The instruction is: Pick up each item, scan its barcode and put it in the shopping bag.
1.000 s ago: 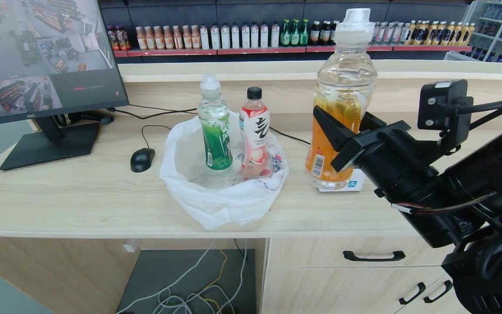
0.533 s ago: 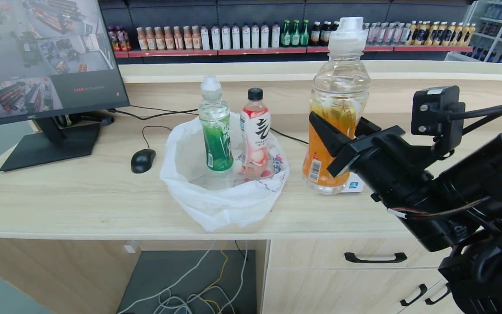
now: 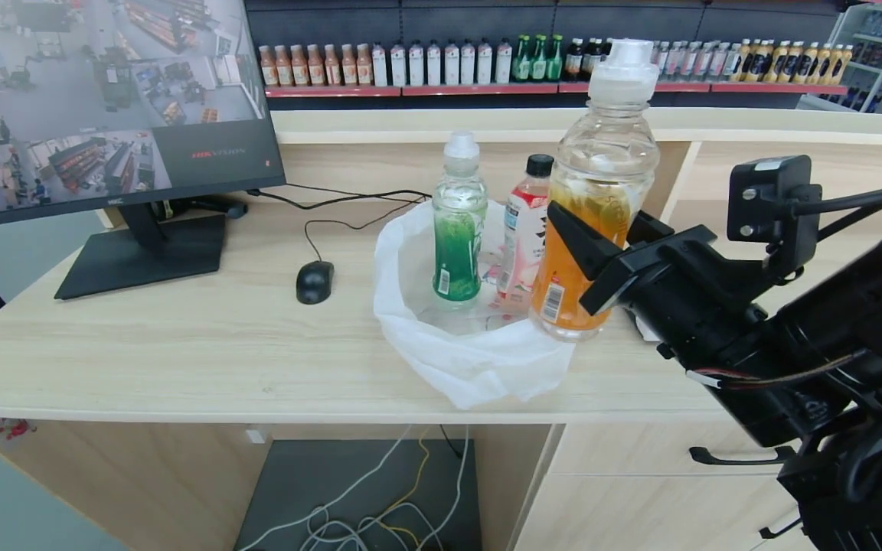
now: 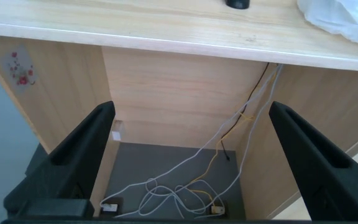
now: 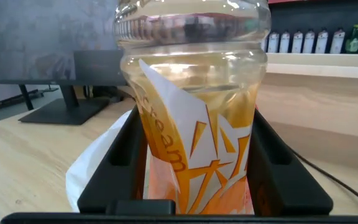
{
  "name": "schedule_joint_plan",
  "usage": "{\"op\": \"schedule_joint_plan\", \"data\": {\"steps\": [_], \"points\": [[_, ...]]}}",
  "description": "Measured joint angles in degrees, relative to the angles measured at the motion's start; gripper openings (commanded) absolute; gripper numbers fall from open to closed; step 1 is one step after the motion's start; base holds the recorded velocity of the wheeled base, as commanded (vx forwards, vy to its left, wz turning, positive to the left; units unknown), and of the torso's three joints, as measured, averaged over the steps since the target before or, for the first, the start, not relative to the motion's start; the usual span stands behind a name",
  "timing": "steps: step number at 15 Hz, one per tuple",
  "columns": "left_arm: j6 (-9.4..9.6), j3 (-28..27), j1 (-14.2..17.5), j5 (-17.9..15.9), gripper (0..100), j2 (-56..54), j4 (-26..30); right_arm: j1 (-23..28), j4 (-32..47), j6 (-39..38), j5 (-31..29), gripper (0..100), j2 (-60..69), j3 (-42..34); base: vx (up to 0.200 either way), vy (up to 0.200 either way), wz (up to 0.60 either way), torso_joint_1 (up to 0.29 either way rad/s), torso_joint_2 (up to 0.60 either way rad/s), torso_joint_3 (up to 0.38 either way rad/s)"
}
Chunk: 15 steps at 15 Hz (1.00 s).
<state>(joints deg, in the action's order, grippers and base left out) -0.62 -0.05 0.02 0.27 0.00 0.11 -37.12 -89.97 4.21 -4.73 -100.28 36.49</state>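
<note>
The tall clear plastic bottle with orange label and white cap [image 3: 602, 153] is near upright at the right rim of the white plastic shopping bag [image 3: 472, 360], pinched at its waist by my right gripper [image 3: 603, 243]. I should lower it beside the green-labelled bottle [image 3: 458, 229] and pink-labelled bottle [image 3: 524, 237] inside without knocking them, then let go. My left gripper [image 4: 191, 155] hangs spread, empty.
</note>
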Motion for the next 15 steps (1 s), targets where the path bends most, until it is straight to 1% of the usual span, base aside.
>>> {"op": "schedule_joint_plan", "data": {"steps": [3,8,15], "points": [[0.05,0.0,0.1,-0.1,100,0.0,0.0,0.3,0.0,0.0,-0.3,0,0.0,0.1,0.000,0.000,0.00,0.000,0.00,0.000],[-0.02,0.0,0.1,-0.1,100,0.0,0.0,0.1,0.0,0.1,0.1,0,-2.0,2.5,0.000,0.000,0.00,0.000,0.00,0.000],[0.07,0.0,0.0,0.0,100,0.0,0.0,-1.0,0.1,0.0,0.2,0,-10.3,8.7,0.000,0.000,0.00,0.000,0.00,0.000]]}}
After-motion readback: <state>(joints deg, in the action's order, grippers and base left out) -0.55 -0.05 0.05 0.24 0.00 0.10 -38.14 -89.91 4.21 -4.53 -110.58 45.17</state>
